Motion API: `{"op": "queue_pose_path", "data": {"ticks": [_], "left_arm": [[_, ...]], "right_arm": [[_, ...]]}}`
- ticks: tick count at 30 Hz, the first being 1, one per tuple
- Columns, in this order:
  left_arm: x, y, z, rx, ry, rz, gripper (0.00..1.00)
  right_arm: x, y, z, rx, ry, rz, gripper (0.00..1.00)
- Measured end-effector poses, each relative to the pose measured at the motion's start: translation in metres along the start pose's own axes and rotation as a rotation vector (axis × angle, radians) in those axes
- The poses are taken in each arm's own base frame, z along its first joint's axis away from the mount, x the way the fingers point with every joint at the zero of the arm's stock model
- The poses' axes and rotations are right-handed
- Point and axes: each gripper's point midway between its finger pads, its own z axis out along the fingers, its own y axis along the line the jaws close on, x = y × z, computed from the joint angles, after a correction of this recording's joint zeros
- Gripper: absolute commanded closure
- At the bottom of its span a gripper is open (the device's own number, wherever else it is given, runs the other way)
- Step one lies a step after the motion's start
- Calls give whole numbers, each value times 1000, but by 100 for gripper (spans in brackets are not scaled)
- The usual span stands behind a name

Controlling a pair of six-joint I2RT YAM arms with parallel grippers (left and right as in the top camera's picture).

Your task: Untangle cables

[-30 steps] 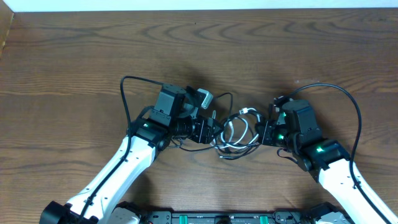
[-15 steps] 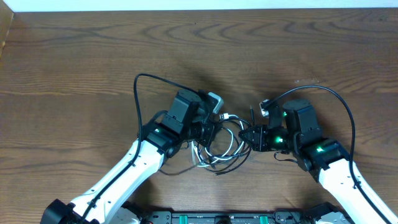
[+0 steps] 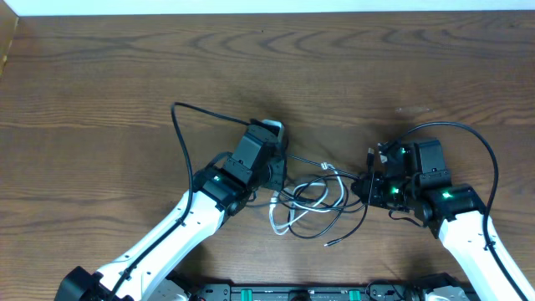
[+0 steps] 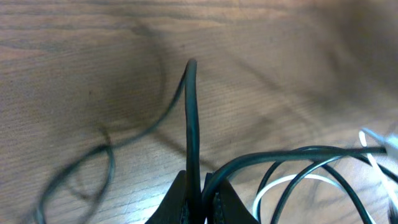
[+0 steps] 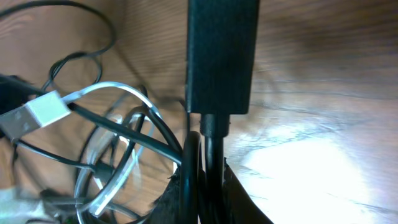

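The cables [image 3: 316, 196] lie as a loose tangle of thin black cords and one white cord [image 3: 281, 219] on the wood table between my two arms. My left gripper [image 3: 279, 177] is at the tangle's left edge. In the left wrist view it [image 4: 202, 194] is shut on a black cable [image 4: 192, 112] that arches upward from the fingers. At the tangle's right edge my right gripper [image 3: 369, 186] is shut on black cable just below a black rectangular plug [image 5: 222, 56], with its fingertips [image 5: 205, 183] pinching two strands. A white USB plug [image 5: 42, 112] lies left of it.
A loose black plug end [image 3: 331, 243] trails toward the front edge. My arms' own thicker black cables loop above each wrist [image 3: 180, 125] [image 3: 481, 155]. Bare wood table [image 3: 100, 75] surrounds the tangle.
My left gripper has closed on a black cable. The right gripper has pulled rightward, and the tangle has spread wider between the two arms.
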Motion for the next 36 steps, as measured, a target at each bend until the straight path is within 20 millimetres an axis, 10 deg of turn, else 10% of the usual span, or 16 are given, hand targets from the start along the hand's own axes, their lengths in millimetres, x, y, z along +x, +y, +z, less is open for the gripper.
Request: {"op": "queue_pose_path", "data": {"ticks": [10, 18, 29, 36], "left_arm": [[-13, 17, 0, -57, -55, -203, 92], [-32, 80, -9, -201, -137, -420, 92], [-13, 111, -14, -285, -70, -501, 92], [-10, 104, -12, -213, -18, -413, 92]], "right_arm": [[1, -58, -10, 314, -54, 109, 99], [-5, -86, -22, 475, -124, 180, 95], [-55, -68, -23, 394, -331, 144, 85], [-61, -46, -17, 266, -307, 77, 53]]}}
